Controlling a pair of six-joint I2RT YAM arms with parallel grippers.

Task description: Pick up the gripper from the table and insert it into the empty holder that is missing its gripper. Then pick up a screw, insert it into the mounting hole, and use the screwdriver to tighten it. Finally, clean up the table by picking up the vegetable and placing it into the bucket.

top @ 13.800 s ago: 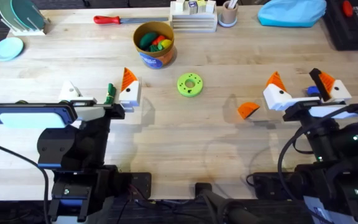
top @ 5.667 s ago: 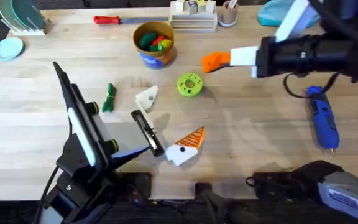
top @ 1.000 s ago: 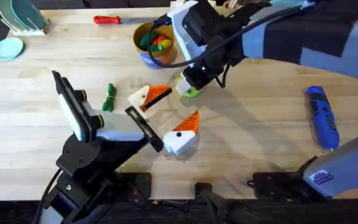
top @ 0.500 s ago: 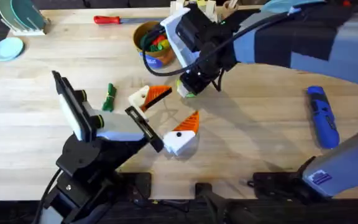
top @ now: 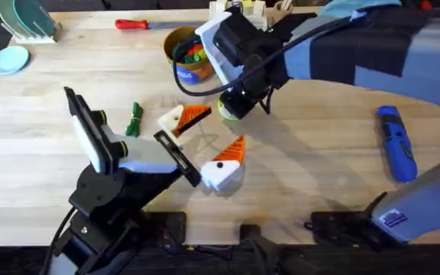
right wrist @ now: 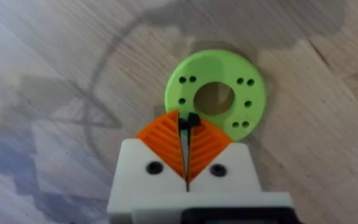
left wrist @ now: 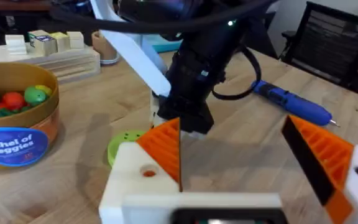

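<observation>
The orange ribbed gripper (top: 195, 114) sits on the cream holder (top: 173, 121), which is one finger of my left gripper (top: 221, 127). That gripper stands open over the table; its mounting hole (left wrist: 148, 171) faces the left wrist camera. My right gripper (right wrist: 188, 124) hovers over the lime-green disc (right wrist: 216, 99), pads pressed together on a small dark screw (right wrist: 191, 120). The dark-green vegetable (top: 134, 120) lies left of the holder. Behind, the yellow bucket (top: 186, 61) is partly hidden by the right arm. The blue screwdriver (top: 396, 143) lies at the right.
A red-handled screwdriver (top: 140, 24) lies at the table's far edge. A wooden block tray (top: 239, 19) and a blue cloth (top: 357, 9) are at the back. Teal dishes (top: 10, 59) stand at the far left.
My right gripper has shifted slightly over the green disc. The left arm has not moved.
</observation>
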